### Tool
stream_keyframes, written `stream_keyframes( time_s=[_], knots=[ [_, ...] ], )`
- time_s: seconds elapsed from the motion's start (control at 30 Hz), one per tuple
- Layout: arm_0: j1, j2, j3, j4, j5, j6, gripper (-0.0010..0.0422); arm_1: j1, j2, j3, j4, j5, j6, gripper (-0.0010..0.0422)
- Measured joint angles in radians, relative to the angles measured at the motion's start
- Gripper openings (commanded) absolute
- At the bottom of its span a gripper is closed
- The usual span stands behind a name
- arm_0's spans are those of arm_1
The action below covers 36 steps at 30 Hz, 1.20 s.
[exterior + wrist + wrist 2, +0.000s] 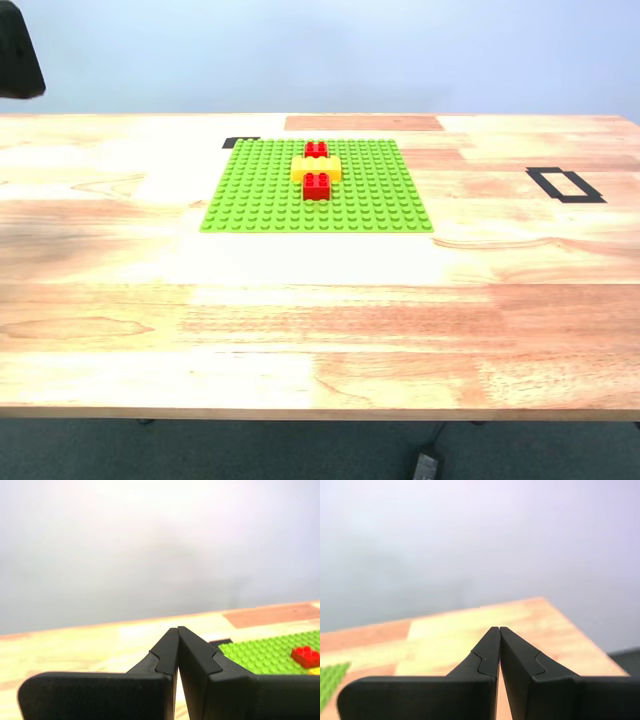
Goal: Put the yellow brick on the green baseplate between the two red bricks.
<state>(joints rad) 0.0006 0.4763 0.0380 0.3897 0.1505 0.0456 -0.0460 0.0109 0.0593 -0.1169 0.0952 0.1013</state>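
The green baseplate (316, 186) lies flat on the wooden table toward its far side. On it the yellow brick (316, 168) sits between the two red bricks, one behind it (316, 149) and one in front (317, 185), all three touching in a row. In the first wrist view my first gripper (177, 628) is shut with nothing in it, held above the table, with the baseplate (270, 652), one red brick (305, 655) and a sliver of the yellow brick (315, 670) off to its side. My second gripper (499, 628) is also shut and empty, over bare wood near a table corner.
A black tape rectangle (565, 184) marks the table at the exterior view's right. A small black tape mark (240, 142) shows at the baseplate's far corner. A dark object (18, 55) hangs at the exterior view's upper left. A cable (425, 462) lies on the floor.
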Motion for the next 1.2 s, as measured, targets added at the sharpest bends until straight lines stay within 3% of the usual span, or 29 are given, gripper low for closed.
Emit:
stream_keyframes(
  time_s=[0.47,0.93,1.2],
  knots=[
    [-0.001,-0.079,-0.029,-0.007,-0.016,-0.008,-0.0001,0.01,-0.009,-0.004,0.009,-0.01,-0.027,-0.0001],
    [-0.001,-0.313,-0.029,-0.262,-0.02,0.011,-0.0001,0.051,-0.009,-0.005,0.012,-0.009,-0.053,-0.0001],
    [-0.001,-0.409,-0.03,-0.312,-0.042,-0.029,-0.0001,0.051,-0.009,-0.005,0.012,-0.009,-0.053,-0.0001]
  ],
)
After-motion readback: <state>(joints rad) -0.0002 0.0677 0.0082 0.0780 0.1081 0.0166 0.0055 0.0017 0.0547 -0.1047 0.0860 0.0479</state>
